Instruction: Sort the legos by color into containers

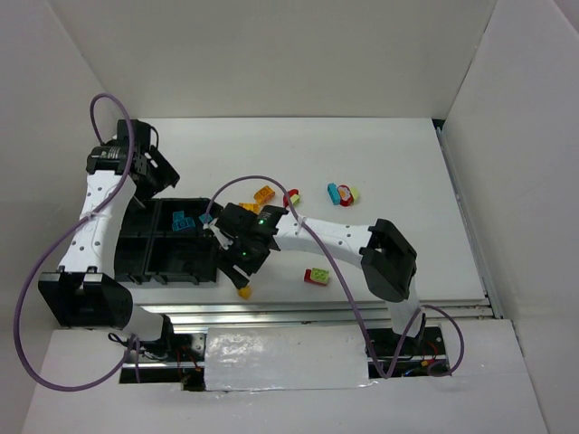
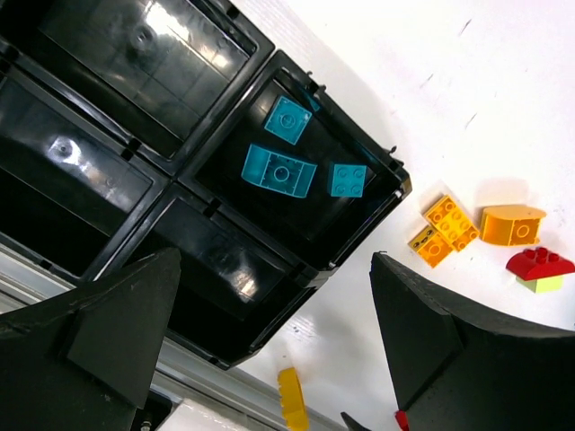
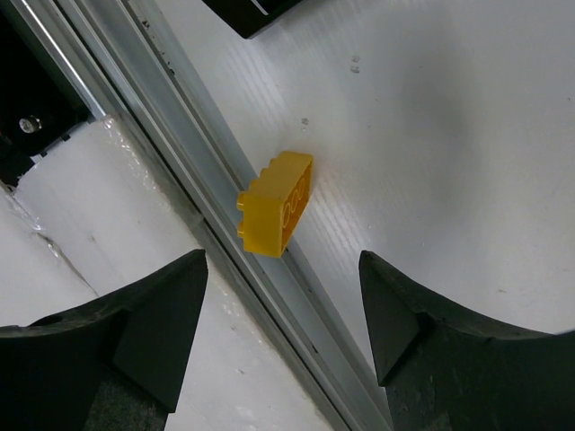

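Right gripper [image 3: 278,269] hangs with its jaws spread and nothing between the pads, low over the near edge of the table, while the left gripper [image 2: 275,260] is fully released too and holds nothing, hovering over the black tray [image 2: 108,54]. From overhead I get the whole layout: the tray [image 1: 181,262] sits left of centre by the left arm, the right gripper [image 1: 242,262] is just beside the tray's right-hand wall, and the loose legos are scattered to its right. These are two orange bricks [image 1: 257,199], a red arch piece [image 1: 291,197], a cyan-red-and-lime group [image 1: 341,193] and a red-and-green brick [image 1: 317,276]. What overhead does not give me, the left wrist does. Three cyan bricks [image 2: 279,171] lie in one compartment and the other three compartments show bare black floor. The orange bricks [image 2: 445,229] touch each other just outside that compartment's corner, and a rounded orange piece [image 2: 510,224] lies near them. The right wrist alone shows the yellow brick [image 3: 277,205] properly. It lies on its side right where the white sheet meets the aluminium rail [image 3: 162,117]. Its studs face the rail and its hollow underside faces the open table. Its long axis runs from lower left to upper right in that view, crossing the line of the rail. It lies just ahead of the fingertips, roughly centred between them, and neither pad touches it. Overhead it is only a yellow speck [image 1: 244,291] just below the gripper.
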Motion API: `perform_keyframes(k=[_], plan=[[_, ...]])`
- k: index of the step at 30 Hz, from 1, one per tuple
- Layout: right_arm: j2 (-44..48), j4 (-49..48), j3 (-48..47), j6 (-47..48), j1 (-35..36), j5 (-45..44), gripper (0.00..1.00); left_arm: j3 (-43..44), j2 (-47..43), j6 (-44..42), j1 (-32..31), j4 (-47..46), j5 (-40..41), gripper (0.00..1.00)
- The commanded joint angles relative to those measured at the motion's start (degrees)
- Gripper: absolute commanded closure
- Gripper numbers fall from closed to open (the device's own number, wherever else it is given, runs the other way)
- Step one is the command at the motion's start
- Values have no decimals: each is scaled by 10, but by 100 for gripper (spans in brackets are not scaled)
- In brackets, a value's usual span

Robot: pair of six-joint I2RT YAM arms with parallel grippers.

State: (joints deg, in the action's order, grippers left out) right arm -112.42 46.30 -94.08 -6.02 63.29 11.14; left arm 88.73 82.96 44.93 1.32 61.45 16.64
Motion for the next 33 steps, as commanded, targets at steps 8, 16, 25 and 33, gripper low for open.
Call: perform_keyframes(k=[8, 16, 25, 33], plan=[[-1, -32, 0, -8, 0, -12, 23, 5, -20, -34, 1, -22, -8, 0], [-21, -26, -11, -11, 5, -23, 21, -7, -25, -43, 2, -27, -17, 1], [-44, -10, -31, 2, 5, 5, 21, -4, 1, -52, 2, -24, -35, 1], [-58, -2, -37, 12, 6, 37, 25, -13, 5, -51, 2, -27, -37, 0]])
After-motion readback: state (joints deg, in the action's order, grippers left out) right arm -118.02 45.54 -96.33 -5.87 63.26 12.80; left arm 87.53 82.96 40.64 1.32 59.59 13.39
